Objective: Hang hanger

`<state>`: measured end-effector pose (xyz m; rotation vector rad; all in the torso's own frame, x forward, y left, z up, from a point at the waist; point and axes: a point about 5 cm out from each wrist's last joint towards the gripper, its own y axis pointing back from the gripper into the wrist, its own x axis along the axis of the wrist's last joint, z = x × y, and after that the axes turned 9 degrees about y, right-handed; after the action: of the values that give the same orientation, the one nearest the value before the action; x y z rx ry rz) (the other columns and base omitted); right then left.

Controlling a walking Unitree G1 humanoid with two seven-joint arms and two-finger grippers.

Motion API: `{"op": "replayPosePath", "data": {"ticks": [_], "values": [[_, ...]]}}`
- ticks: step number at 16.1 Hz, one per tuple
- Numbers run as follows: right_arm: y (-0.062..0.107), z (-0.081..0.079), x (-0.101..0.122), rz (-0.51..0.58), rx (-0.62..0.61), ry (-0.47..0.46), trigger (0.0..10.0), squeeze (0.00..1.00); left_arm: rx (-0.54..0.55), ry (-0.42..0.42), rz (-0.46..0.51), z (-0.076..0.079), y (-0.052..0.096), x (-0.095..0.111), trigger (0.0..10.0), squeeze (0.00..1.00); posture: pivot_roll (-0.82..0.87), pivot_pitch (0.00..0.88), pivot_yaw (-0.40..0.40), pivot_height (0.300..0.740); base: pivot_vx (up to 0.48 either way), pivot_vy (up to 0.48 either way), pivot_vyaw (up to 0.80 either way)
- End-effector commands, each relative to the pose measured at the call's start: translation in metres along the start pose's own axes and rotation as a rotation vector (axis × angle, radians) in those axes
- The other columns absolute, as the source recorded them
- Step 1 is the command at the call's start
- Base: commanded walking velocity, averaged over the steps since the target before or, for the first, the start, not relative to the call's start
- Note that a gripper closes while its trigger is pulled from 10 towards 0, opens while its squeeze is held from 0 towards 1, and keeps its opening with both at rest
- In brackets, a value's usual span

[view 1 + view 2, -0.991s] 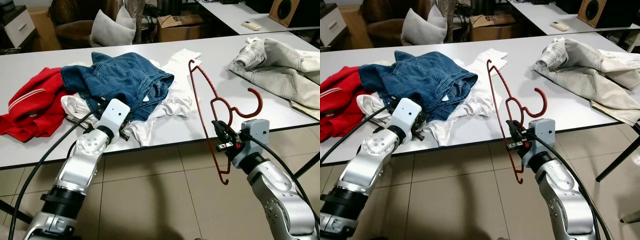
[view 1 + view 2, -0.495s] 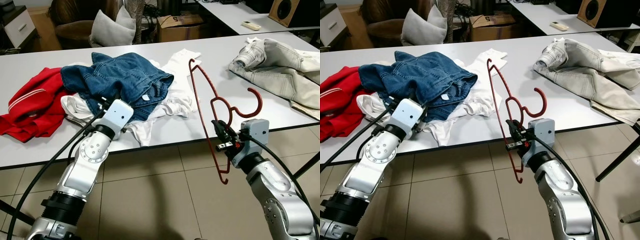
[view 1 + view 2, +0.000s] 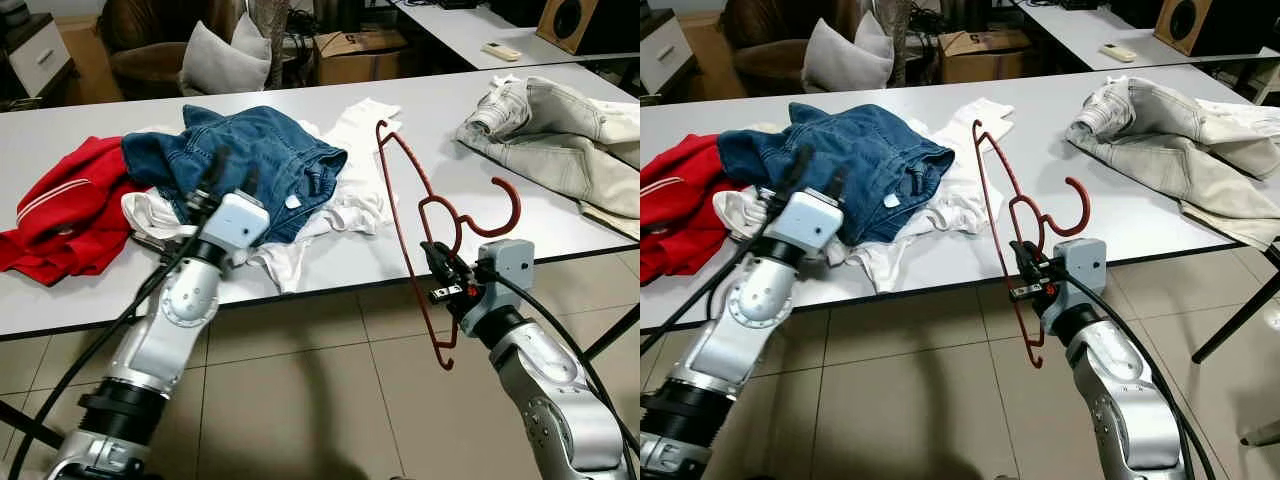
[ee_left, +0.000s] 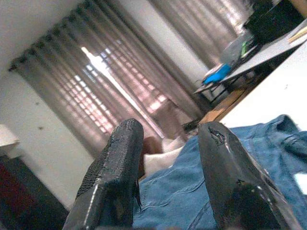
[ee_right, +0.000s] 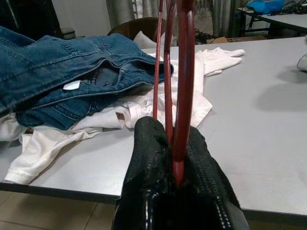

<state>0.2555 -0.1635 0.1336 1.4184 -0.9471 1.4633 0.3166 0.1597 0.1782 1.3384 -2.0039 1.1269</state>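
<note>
- The setting is a room with a long white table [image 3: 330, 270] over a tiled floor; an armchair with a grey cushion [image 3: 222, 62] stands behind it, and a cardboard box [image 3: 355, 52] sits beside that.
- At the table's left end lies a red garment [image 3: 70, 205]. Just beside it, blue jeans [image 3: 240, 160] are heaped on top of white clothing [image 3: 340, 205]. Pale jeans [image 3: 560, 135] lie well apart at the right end.
- Your left gripper [image 3: 222, 178] has risen over the last second: it was low at the table's near edge, and it now points upward in front of the blue jeans. Its two fingers stand apart with nothing between them, as the left wrist view confirms, with denim and curtains beyond.
- You should read that lift as the left arm clearing the pile or preparing to assist; it holds no garment.
- Your right gripper [image 3: 447, 283] has barely moved. Its fingers are clenched on the red hanger [image 3: 405, 225] near the neck, below the hook.
- The hanger stands nearly upright in front of the table's near edge, hook turned right, one shoulder tip above the white clothing and the lower end below table level.
- No rail or rod is in sight. In my judgement the hanging step is not yet begun, and you must first find a place to hang it.
</note>
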Motion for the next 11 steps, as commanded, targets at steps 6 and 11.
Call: {"op": "replayPosePath", "data": {"ticks": [6, 11], "values": [[-0.001, -0.002, 0.002, 0.015, 0.004, -0.003, 10.0, 0.00, -0.208, 0.111, -0.082, 0.011, 0.010, -0.011, 10.0, 0.00, -0.21, 0.000, 0.059, 0.740, 0.000, 0.000, 0.00], [-0.003, -0.004, 0.002, 0.014, 0.008, -0.004, 10.0, 0.00, -0.497, 0.080, -0.084, 0.051, 0.023, -0.007, 10.0, 1.00, -0.21, 0.000, 0.063, 0.740, 0.000, 0.000, 0.00]]}}
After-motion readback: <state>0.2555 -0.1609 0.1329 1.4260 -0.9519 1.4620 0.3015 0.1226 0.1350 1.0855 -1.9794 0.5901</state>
